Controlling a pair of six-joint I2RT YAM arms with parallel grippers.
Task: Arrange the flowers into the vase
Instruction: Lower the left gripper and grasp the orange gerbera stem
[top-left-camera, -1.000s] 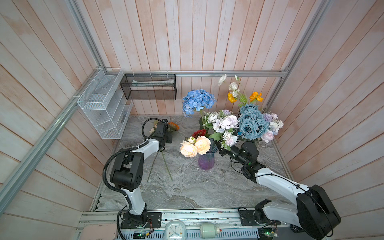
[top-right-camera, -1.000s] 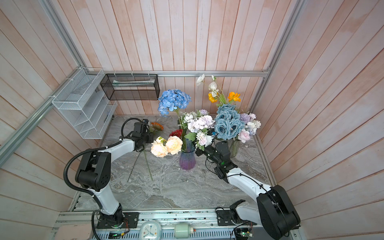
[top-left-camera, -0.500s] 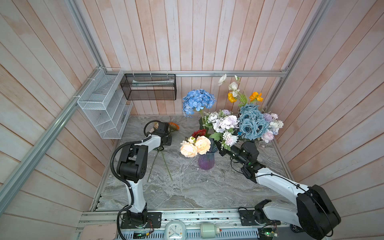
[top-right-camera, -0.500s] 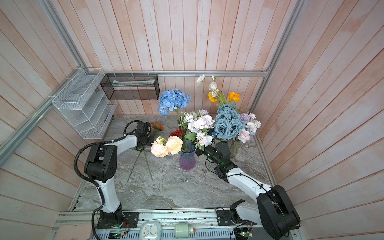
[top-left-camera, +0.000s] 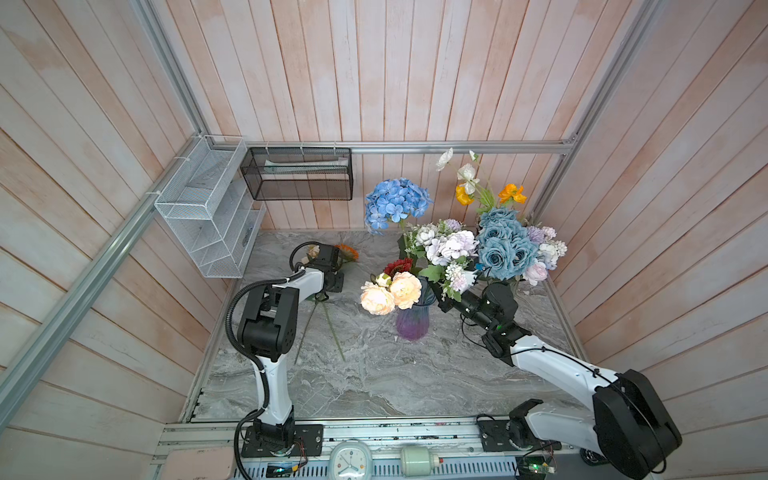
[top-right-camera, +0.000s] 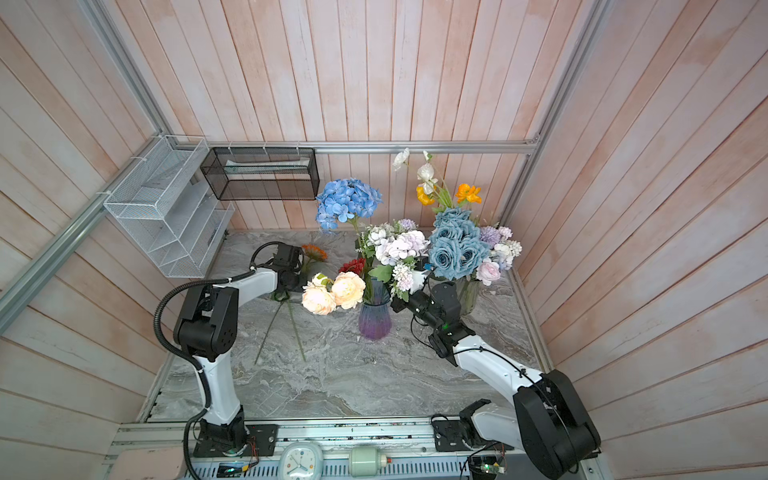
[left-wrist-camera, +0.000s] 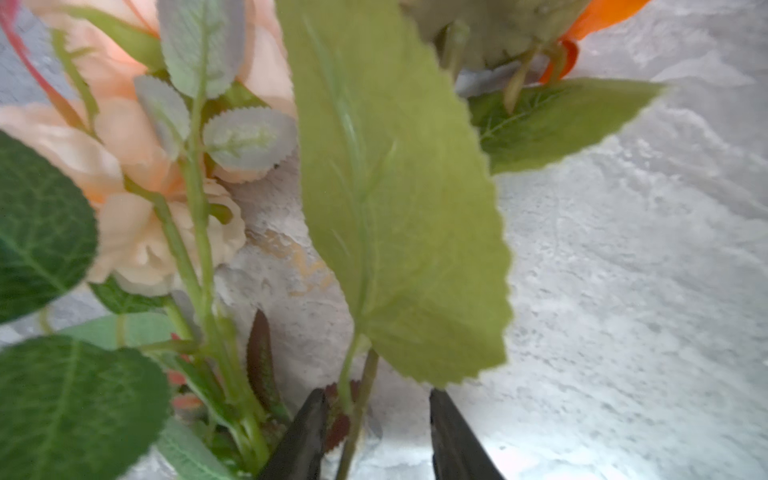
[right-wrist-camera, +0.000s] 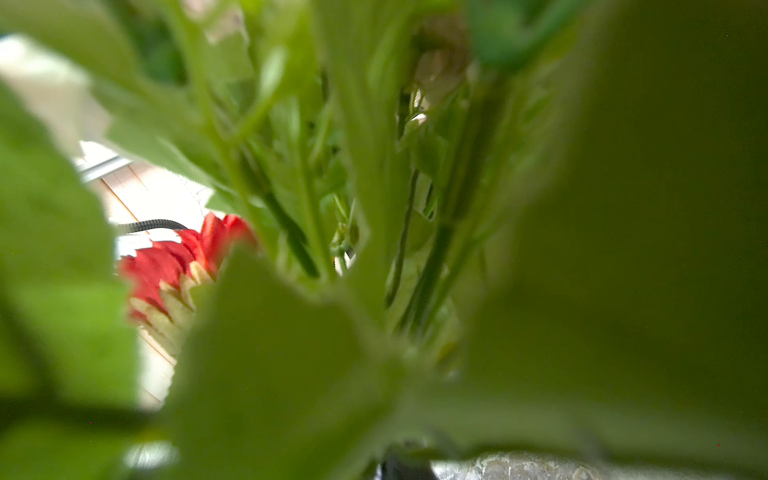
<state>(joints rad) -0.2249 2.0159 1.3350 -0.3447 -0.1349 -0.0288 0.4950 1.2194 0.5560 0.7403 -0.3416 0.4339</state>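
The purple vase (top-left-camera: 412, 324) (top-right-camera: 375, 322) stands mid-table with peach roses (top-left-camera: 390, 291), a blue hydrangea (top-left-camera: 397, 203) and lilac-white clusters (top-left-camera: 451, 247) in it. More flowers lie at the back left: an orange sunflower (top-left-camera: 348, 252) (left-wrist-camera: 598, 16), a peach rose (left-wrist-camera: 124, 232) and long stems (top-left-camera: 332, 332). My left gripper (top-left-camera: 323, 296) (left-wrist-camera: 377, 392) is down over them, open, with a thin green stem (left-wrist-camera: 357, 411) between its fingers. My right gripper (top-left-camera: 444, 303) (top-right-camera: 397, 303) reaches into the stems above the vase's rim. Leaves hide its jaws in the right wrist view.
A clear vase (top-right-camera: 468, 293) at the back right holds dusty-blue roses (top-left-camera: 500, 245) and orange and white poppies (top-left-camera: 467, 187). A white wire rack (top-left-camera: 208, 216) and a black mesh basket (top-left-camera: 299, 174) hang on the back-left walls. A clock (top-left-camera: 350, 459) sits on the front rail.
My left arm has come down a little over the lying stems, and its jaws have narrowed around the thin stem. The right arm has not moved.
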